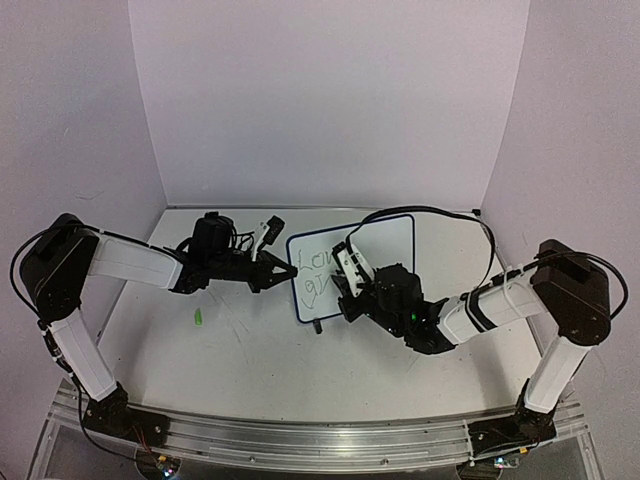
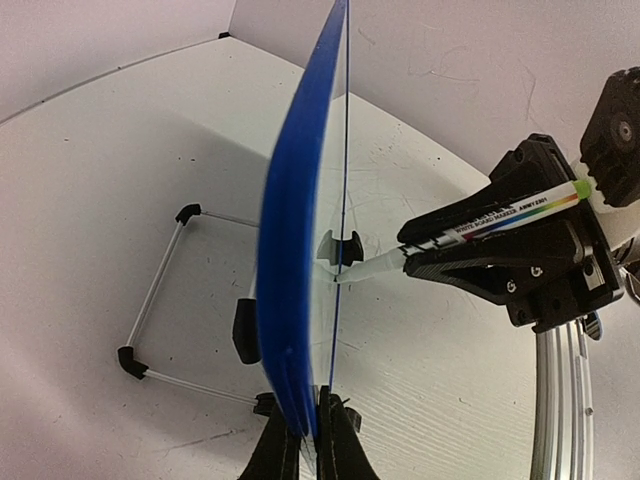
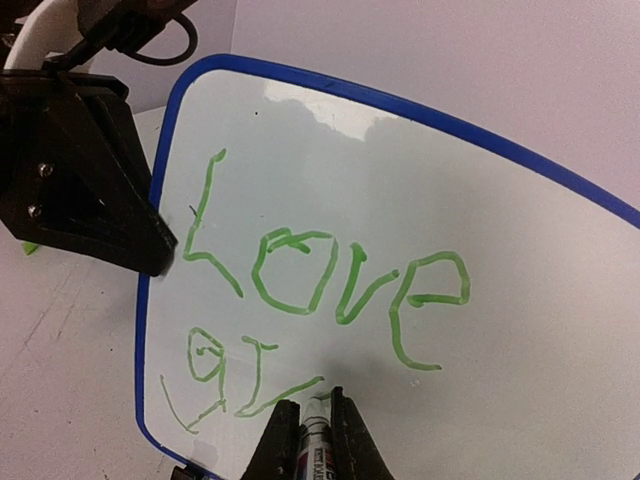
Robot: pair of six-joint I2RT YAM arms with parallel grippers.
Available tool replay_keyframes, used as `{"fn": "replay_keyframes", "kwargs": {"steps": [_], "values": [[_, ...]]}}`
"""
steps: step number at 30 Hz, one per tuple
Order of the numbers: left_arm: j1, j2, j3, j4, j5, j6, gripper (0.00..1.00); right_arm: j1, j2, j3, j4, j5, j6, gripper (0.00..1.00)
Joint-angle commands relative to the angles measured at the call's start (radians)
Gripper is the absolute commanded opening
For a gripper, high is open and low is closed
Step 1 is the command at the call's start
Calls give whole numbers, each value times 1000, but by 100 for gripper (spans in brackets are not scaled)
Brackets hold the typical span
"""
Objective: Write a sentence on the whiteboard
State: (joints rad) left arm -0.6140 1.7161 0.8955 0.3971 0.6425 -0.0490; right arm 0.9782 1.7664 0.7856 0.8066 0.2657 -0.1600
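The whiteboard (image 3: 500,230) stands on the table (image 2: 100,200), left fingers (image 2: 280,450) pinching its edge. Right fingers (image 3: 275,445) hold a marker (image 3: 315,435) on it. The sentence (image 3: 310,300) says "Love"; the second line is only started.

The whiteboard (image 1: 385,245) is stood on the table (image 1: 250,370) at the centre of the top view. Its left edge is pinched by the left gripper (image 1: 283,270). From the right, a marker (image 3: 316,430) held in the right gripper (image 1: 345,288) is pressed to the whiteboard at the right end of the second line of writing (image 3: 330,285). A cap (image 1: 198,318) lies at lower left, well apart.
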Motion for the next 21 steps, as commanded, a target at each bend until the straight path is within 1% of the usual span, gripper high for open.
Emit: {"fn": "replay_keyframes", "kwargs": {"steps": [1,21], "values": [[7,7,24,-32,-59,80,0,-3,16,38,0,-15,11,0],[6,9,28,-38,-60,83,0,-3,23,14,-33,8,42,0]]}}
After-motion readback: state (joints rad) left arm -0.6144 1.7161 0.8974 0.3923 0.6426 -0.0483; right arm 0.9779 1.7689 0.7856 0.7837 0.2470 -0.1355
